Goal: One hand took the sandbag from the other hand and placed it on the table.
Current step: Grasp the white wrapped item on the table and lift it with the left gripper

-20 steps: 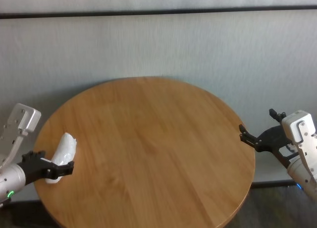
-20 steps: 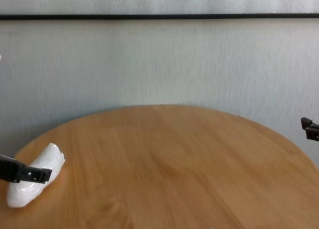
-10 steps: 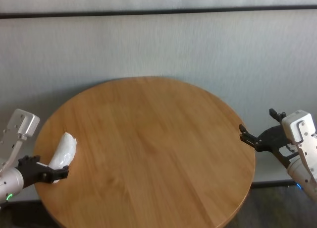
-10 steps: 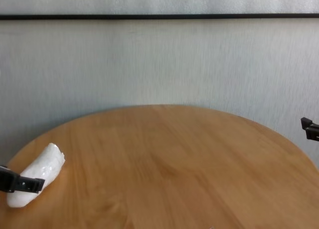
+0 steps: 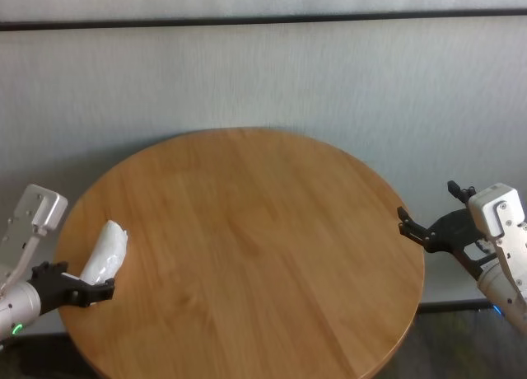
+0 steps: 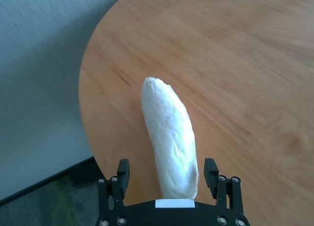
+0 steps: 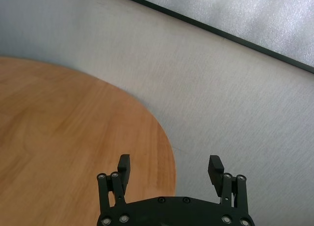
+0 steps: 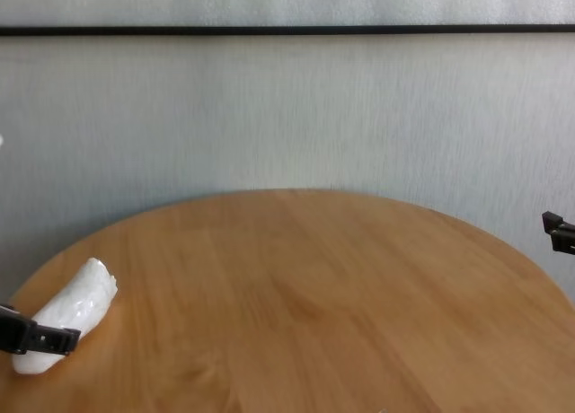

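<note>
Head view shows the sandbag (image 5: 105, 252) lying on the table (image 5: 247, 231) close to its left rim, long axis running front to back, roughly along the rim. The left gripper (image 5: 82, 292), the one with the green ring light, sits at the bag's near end with its jaws spread to either side of it; the left wrist view shows clear gaps between bag and each finger, so nothing is pinched. That straddling pose suits either a pickup or a release along the bag's narrow width. The right gripper (image 5: 420, 229) hangs just off the table's right rim, jaws spread and empty, likely parked.
</note>
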